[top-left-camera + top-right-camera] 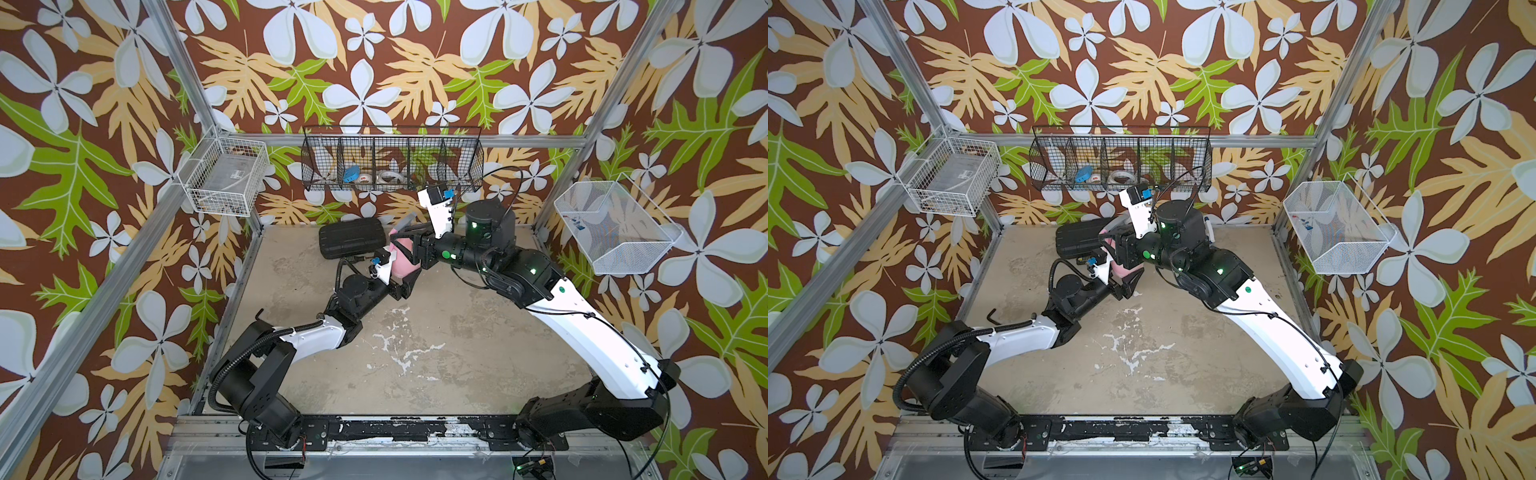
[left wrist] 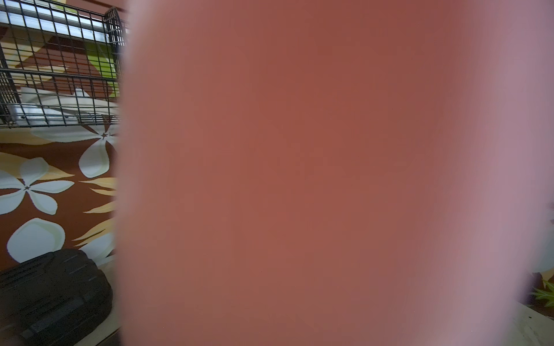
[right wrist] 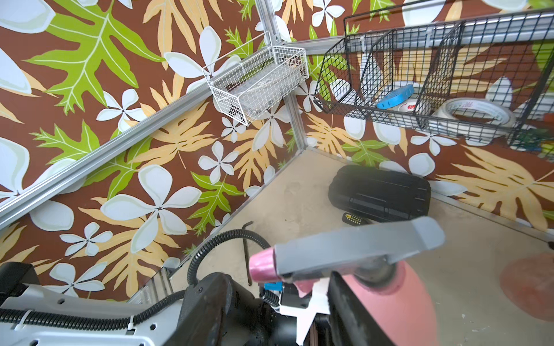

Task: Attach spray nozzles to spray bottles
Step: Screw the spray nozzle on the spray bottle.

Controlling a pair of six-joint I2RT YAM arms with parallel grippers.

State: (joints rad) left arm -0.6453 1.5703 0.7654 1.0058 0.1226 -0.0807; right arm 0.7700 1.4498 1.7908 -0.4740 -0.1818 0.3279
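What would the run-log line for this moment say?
left jaws: holding pink bottle | right jaws: at grey-and-pink nozzle, grip unclear | nozzle: sitting on bottle neck

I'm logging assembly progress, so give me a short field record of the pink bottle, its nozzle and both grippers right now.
bottle: pink spray bottle, toward the back of the table, beside the black ribbed case
nozzle: grey-and-pink spray nozzle sitting on the bottle's neck; whether fully screwed on cannot be told
left gripper: jaws closed on the bottle's body
right gripper: at the bottle's neck; grip unclear
other bottles and nozzles: a see-through bottle partly in view
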